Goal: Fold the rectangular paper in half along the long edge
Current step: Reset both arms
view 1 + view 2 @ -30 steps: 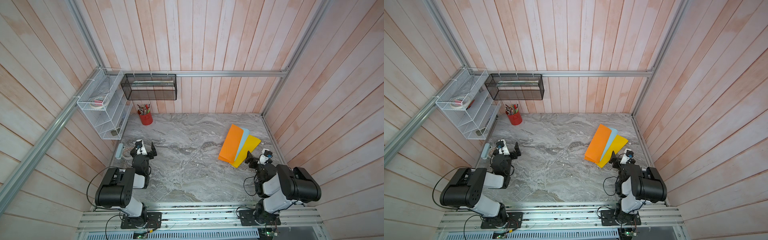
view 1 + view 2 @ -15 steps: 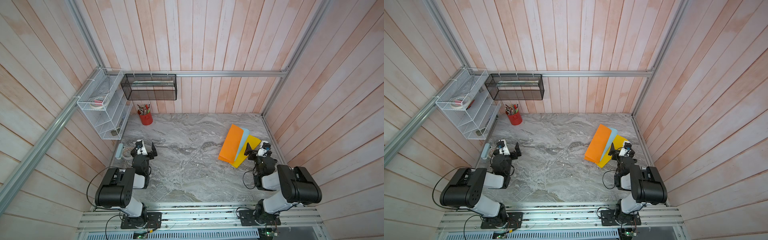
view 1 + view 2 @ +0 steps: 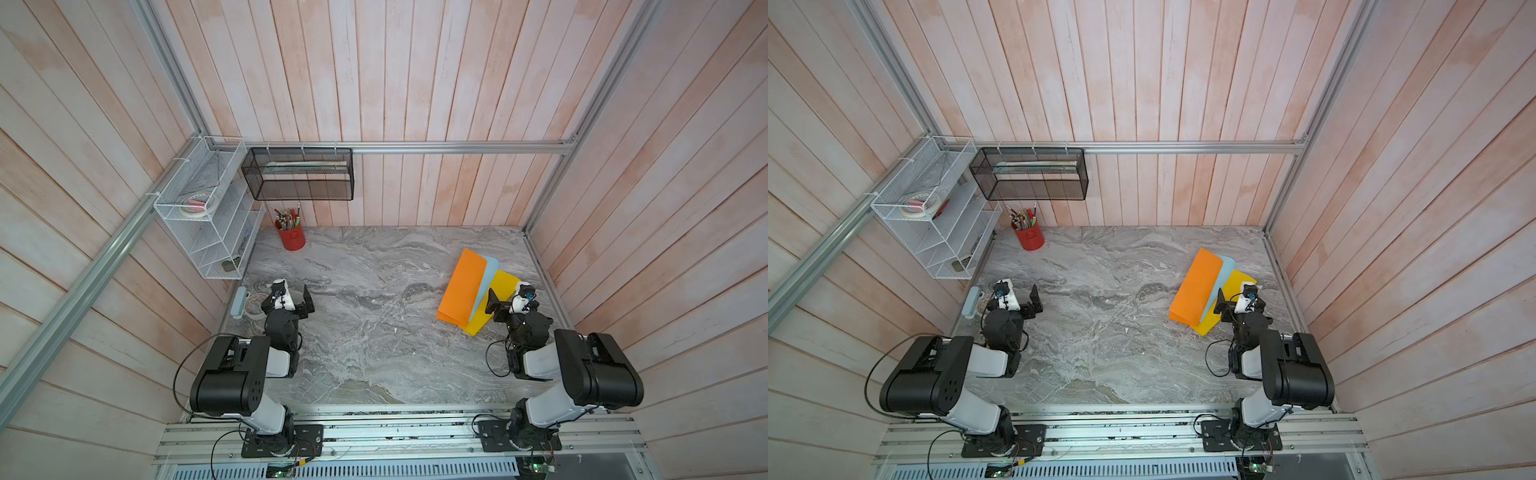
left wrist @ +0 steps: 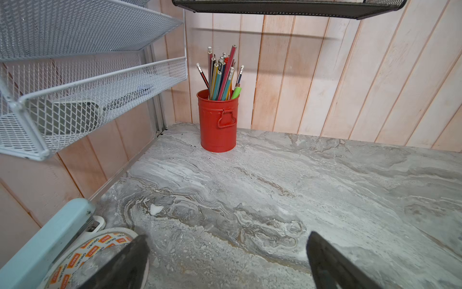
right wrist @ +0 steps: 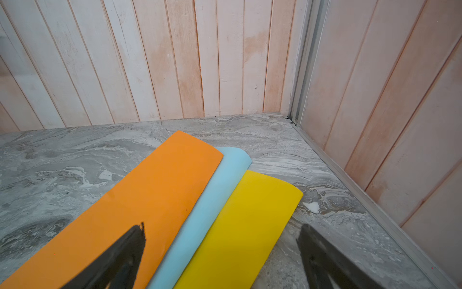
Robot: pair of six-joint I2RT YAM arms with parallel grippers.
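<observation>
An orange paper (image 5: 140,195), a blue paper (image 5: 220,190) and a yellow paper (image 5: 255,212) lie fanned out on the gray table (image 3: 374,332), near the right wall. The right gripper (image 5: 222,226) hangs over their near end, jaws wide and holding nothing. The left gripper (image 4: 227,236) is wide too, well apart, beside a tape roll (image 4: 95,250).

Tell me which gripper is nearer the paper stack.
Right. The right gripper hangs open over the near end of the paper stack; the left gripper sits across the table, beside the tape roll.
</observation>
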